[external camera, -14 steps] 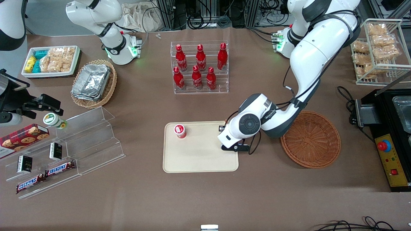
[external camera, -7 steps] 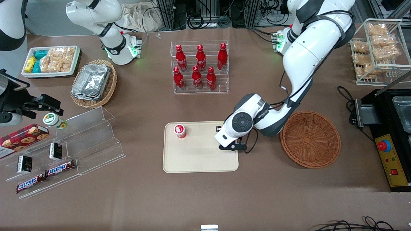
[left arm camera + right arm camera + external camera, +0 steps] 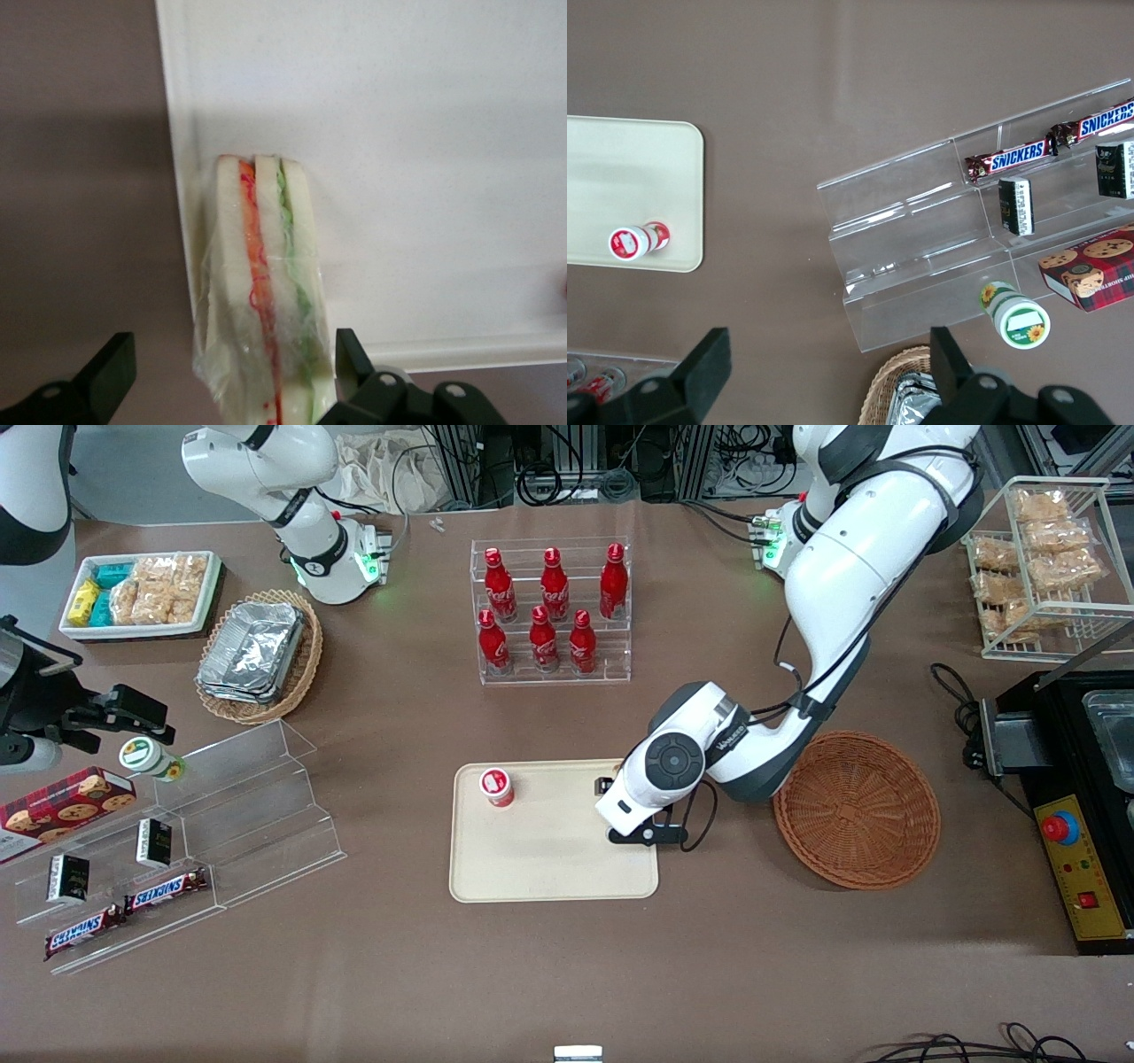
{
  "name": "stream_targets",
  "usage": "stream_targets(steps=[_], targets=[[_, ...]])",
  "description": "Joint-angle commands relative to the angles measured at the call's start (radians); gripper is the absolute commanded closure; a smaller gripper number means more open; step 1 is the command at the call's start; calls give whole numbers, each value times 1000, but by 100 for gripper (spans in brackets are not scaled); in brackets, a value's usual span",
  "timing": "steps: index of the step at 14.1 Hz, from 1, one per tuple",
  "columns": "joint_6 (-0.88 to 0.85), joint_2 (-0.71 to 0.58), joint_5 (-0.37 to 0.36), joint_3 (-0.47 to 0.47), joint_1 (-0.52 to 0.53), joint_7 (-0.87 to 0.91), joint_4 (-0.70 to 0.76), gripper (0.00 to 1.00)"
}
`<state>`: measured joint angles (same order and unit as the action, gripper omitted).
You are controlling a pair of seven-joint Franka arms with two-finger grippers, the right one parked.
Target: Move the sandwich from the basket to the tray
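From the front, the left arm's gripper (image 3: 644,834) hung over the tray (image 3: 532,868) edge nearest the empty basket (image 3: 857,809).

At the wrist, its fingers (image 3: 350,354) stood apart around the sandwich (image 3: 266,292) — resting on the tray rim. Nudging it inward before withdrawing straight up seemed wise.

Even overhead light, soft shadows — wrist view washes the tray (image 3: 399,133) pale, sandwich (image 3: 266,292) slightly blurred

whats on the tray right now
A small red-capped cup stands on the tray. In the wrist view the sandwich rests at the tray's rim, between the open hand. From the front, the arm hides that corner.
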<state>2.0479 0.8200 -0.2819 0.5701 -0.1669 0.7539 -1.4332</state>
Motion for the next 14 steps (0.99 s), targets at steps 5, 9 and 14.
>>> stream_targets(steps=[5,9,14], targets=[[-201,-238,102,1,110,15,-4,0],[-303,-382,113,-2,165,13,-24,0],[-319,-534,121,1,285,-11,-98,0]])
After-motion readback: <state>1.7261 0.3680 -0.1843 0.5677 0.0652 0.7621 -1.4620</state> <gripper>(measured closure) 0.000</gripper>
